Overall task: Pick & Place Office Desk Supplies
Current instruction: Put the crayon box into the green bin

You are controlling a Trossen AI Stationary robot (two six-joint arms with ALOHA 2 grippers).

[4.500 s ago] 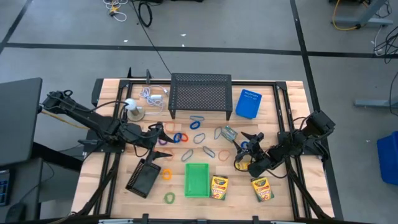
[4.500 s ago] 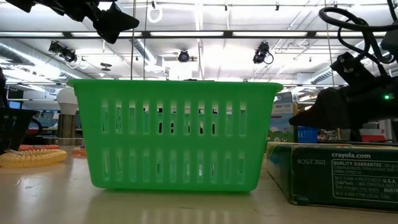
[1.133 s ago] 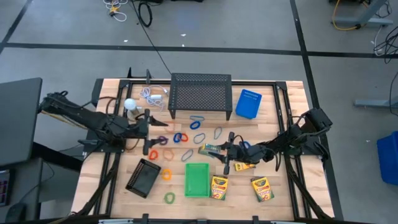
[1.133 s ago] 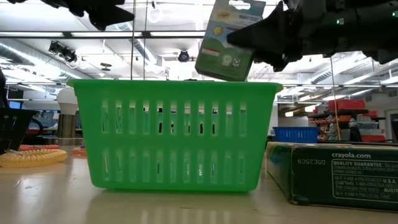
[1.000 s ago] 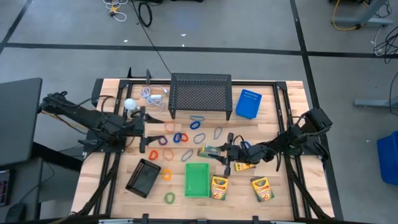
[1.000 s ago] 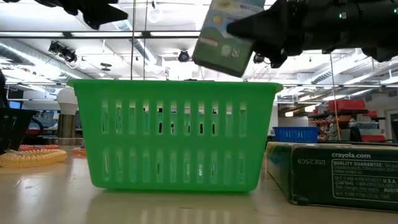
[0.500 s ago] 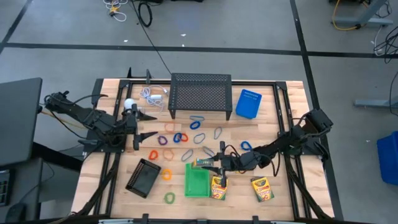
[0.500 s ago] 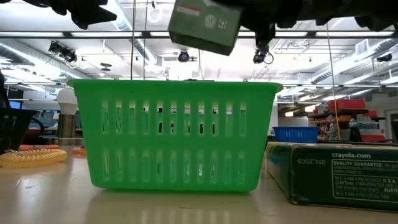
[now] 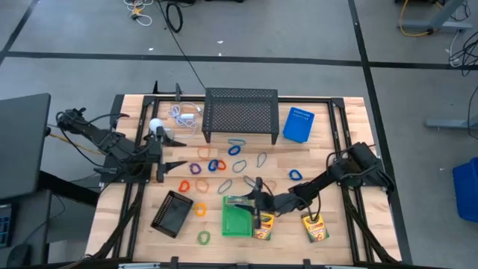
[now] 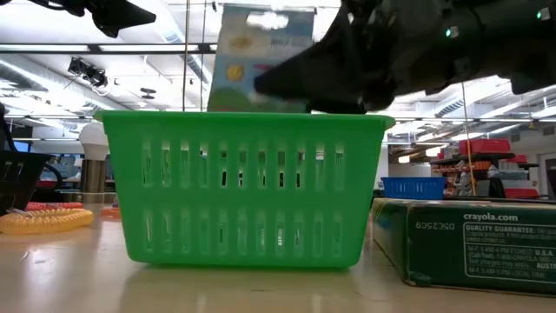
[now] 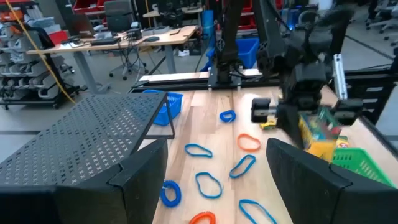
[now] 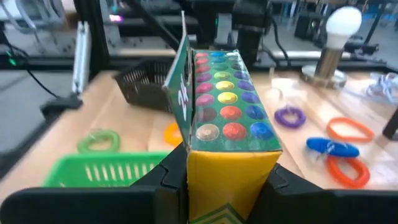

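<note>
Item: crayon box (image 12: pixel 227 118), clamped in right tool (image 9: pixel 252 200), now carried over green basket (image 9: pixel 237 221); release pending. Left tool (image 9: pixel 160 158) open, withdrawn

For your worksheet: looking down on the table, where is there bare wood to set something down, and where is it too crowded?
Free: the front left corner, between the black basket and the table edge; also the back right, beside the blue bin. Crowded: the middle, strewn with loops in front of the black mesh shelf, and the front, where the right gripper holds a crayon box over the green basket.
</note>
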